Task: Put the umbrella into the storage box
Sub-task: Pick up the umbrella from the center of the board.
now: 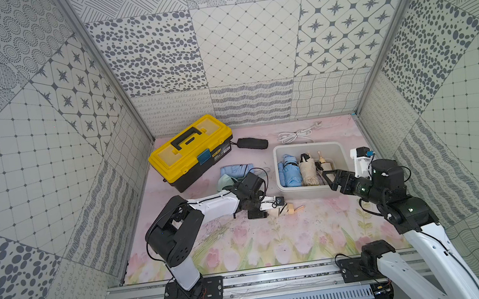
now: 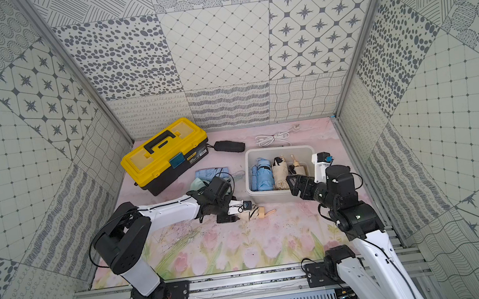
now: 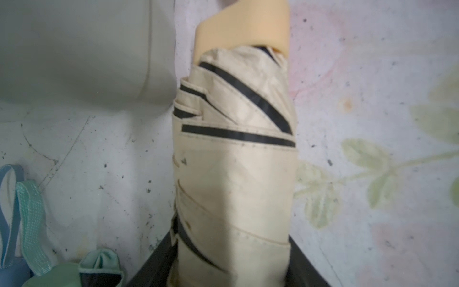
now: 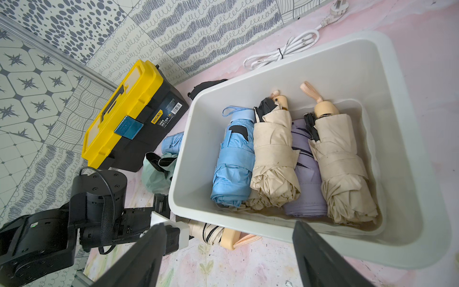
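In both top views, the cream folded cloth umbrella with black stripes and a tan handle (image 1: 284, 211) (image 2: 254, 214) lies flat on the pink flowery mat (image 1: 244, 244), just in front of the white plastic storage box (image 1: 306, 145). It lies along the box's near wall, with its handle toward the robot's right. The left gripper (image 1: 268, 211) is down low on it. The right gripper (image 1: 328, 180) hangs over the box's near rim, farther from the umbrella.

In the left wrist view, the umbrella (image 3: 236, 161) runs straight out from between the dark fingers (image 3: 149, 270). They sit right by the cloth on both sides. Whether they squeeze it yet cannot be told.

In the right wrist view, the right gripper (image 4: 228, 225) is wide open and holds nothing. The umbrella (image 4: 211, 233) is outside the box wall (image 4: 196, 161), so it likely must go up and over.
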